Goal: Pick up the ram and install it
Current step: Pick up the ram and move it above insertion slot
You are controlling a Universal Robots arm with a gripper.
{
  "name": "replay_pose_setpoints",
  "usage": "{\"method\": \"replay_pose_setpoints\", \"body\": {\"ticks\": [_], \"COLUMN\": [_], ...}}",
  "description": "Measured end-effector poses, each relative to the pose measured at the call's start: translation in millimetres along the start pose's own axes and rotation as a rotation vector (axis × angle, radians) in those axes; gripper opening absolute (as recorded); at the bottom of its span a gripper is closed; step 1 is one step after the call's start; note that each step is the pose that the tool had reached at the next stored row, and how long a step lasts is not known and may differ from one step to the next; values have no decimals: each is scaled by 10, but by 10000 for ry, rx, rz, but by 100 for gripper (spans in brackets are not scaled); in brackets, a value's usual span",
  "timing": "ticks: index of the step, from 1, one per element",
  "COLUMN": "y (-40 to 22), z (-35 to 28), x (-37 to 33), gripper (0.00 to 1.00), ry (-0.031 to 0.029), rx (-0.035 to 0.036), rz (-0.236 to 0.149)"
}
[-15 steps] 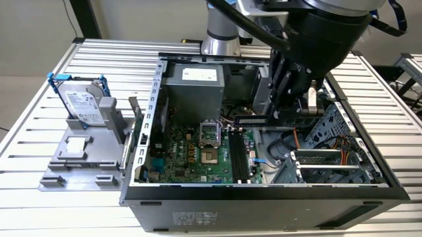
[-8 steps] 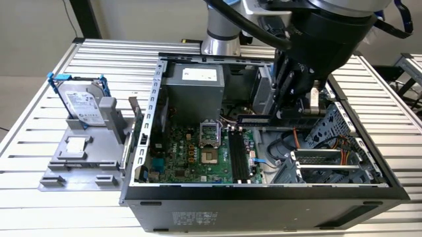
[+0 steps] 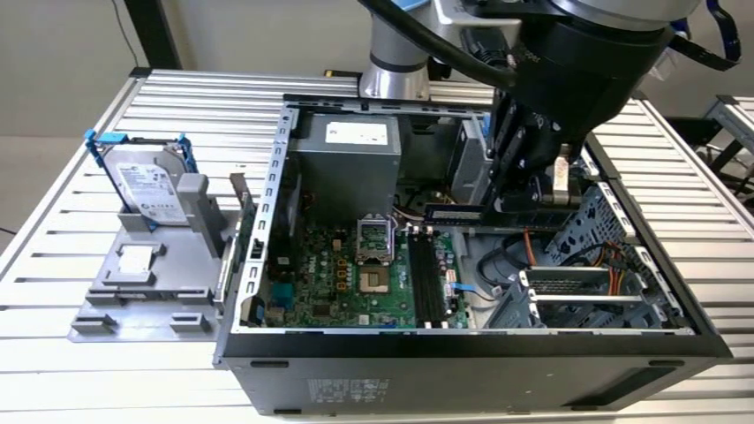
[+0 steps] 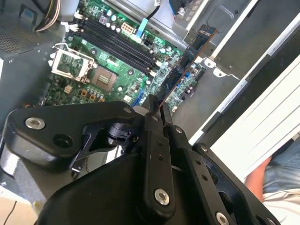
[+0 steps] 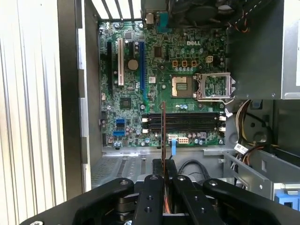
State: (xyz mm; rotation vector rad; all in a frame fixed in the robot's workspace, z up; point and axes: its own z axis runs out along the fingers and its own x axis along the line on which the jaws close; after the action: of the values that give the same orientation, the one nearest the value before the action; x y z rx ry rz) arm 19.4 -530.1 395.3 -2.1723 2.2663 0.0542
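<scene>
Tool [image 5: 163,165] grips ram [image 5: 163,131] above black slots [image 5: 183,123] — edge-on in first wrist view, broadside in second wrist view.

One pincer [image 5: 163,165] with two fingers [image 5: 151,192], closed on one ram [image 4: 187,63]. Ahead of the pincer, one motherboard [image 5: 136,93] bearing four long black memory slots [image 5: 183,123], one processor socket [image 5: 213,86], one round coin battery [image 5: 132,64] and three card slots [image 5: 119,61]: one black, one white, one blue. Around the pincer, one open computer case [image 3: 471,362]. Well off to the pincer's side, outside the case, one hard drive [image 3: 154,190] in one blue-handled frame [image 3: 106,140].
</scene>
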Motion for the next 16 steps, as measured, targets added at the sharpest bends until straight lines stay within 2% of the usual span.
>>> {"method": "replay_pose_setpoints", "body": {"ticks": [3,16], "y": [2,21], "z": [1,12], "x": [-70,-485], "gripper": [0,0], "ry": [1,2], "rx": [0,0], "rz": [0,0]}}
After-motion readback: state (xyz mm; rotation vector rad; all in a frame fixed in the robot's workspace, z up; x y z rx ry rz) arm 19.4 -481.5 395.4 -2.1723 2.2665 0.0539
